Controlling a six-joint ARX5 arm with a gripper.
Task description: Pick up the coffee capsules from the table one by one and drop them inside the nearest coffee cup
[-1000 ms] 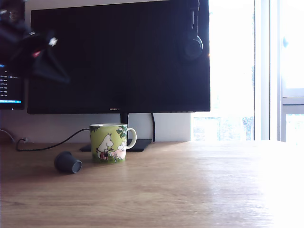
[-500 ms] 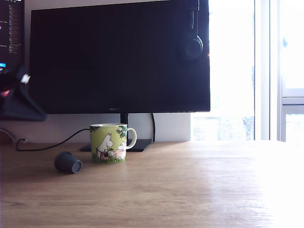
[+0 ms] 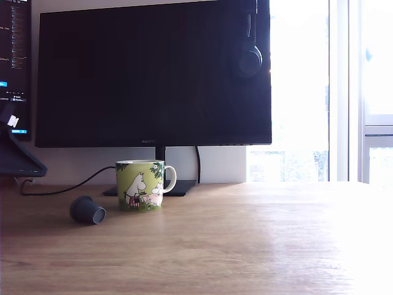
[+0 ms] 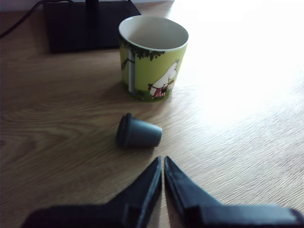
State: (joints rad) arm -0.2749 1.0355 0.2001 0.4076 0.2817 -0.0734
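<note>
Monitor (image 3: 153, 74): HUAWEI lettering on lower bezel. Grey capsule (image 4: 138, 132) lay on its side on table (image 4: 57, 142), beside green mug (image 4: 152, 57), just ahead of gripper (image 4: 163, 164), jaws pressed together, empty

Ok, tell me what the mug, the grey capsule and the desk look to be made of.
Mug: likely glazed ceramic, going by the glossy printed wall, smooth white inside and thick rim.
Grey capsule: matte dark grey, plastic or coated aluminium; the look leaves it open.
Desk: wood or wood-look laminate with a light-brown grain and a soft sheen where the window light falls.
</note>
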